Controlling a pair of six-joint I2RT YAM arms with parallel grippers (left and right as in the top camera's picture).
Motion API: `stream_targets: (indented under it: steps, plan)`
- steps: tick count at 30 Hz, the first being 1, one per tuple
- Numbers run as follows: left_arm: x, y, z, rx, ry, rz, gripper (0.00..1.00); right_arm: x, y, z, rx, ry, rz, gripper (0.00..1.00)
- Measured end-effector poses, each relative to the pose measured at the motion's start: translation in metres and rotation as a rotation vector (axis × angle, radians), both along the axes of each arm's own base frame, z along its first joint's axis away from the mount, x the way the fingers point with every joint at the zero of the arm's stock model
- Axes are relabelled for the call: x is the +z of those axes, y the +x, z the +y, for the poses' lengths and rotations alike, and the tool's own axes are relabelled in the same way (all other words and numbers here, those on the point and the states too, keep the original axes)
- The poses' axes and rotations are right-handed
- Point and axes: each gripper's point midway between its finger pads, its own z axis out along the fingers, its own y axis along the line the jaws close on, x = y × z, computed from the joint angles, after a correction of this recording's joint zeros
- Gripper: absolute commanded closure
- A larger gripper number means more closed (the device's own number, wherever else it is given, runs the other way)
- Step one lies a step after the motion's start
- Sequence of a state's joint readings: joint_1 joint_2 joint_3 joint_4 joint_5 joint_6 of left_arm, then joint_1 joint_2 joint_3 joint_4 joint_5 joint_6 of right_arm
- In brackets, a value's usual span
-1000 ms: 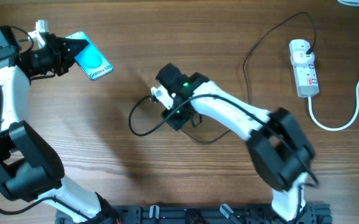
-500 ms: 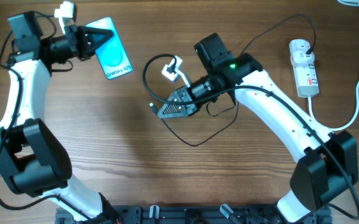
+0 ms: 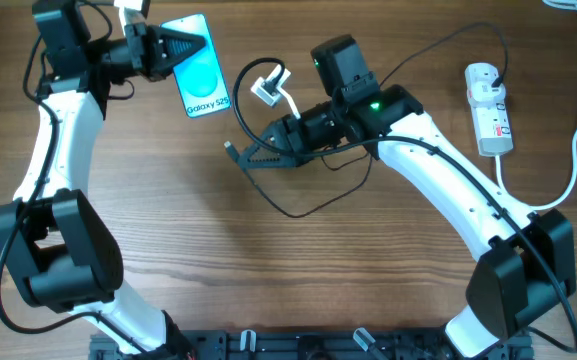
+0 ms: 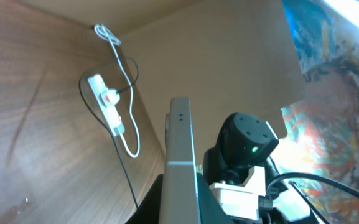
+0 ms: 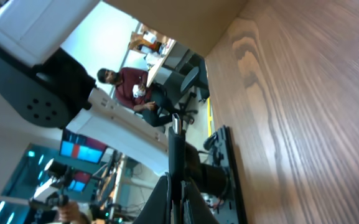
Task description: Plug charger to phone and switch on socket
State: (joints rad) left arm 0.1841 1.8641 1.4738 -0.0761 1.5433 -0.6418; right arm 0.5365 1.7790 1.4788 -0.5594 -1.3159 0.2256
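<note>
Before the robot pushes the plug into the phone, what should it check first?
1. Phone gripped by the left gripper: ok.
2. Charger tip pinched in the right gripper: ok.
3. Tip touching the phone's bottom edge: not ok, there is a gap between them.
4. Phone's port facing the tip: cannot tell.
5. Socket switch position: cannot tell, too small to read.

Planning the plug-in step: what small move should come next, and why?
Probably the right gripper should carry the charger up-left toward the phone's free end: the left gripper holds the phone, the plug tip points left, and a gap separates them.
</note>
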Motion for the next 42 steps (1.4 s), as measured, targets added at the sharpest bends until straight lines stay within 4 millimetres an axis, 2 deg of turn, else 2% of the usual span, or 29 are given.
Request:
stream_targets:
  steps: [4,8,11,20,42]
  plan:
    - [0.003,0.004,-0.001,0.011,-0.015,0.092,0.96,0.007,0.019,0.010,-0.066,0.007,-0.048,0.96]
    - [0.001,0.007,-0.014,0.020,-0.029,0.225,0.96,0.004,0.026,0.014,-0.116,-0.025,-0.018,0.96]
    - [-0.001,0.007,-0.015,0.024,-0.036,0.272,0.96,0.005,0.033,0.017,-0.152,-0.025,0.003,0.96]
    - [-0.001,0.008,-0.015,0.028,-0.039,0.290,0.96,0.003,0.038,0.016,-0.201,-0.064,0.109,0.96]
    - [-0.002,0.010,-0.013,0.044,-0.036,0.292,0.96,0.011,0.056,0.017,-0.279,-0.047,0.146,0.96]
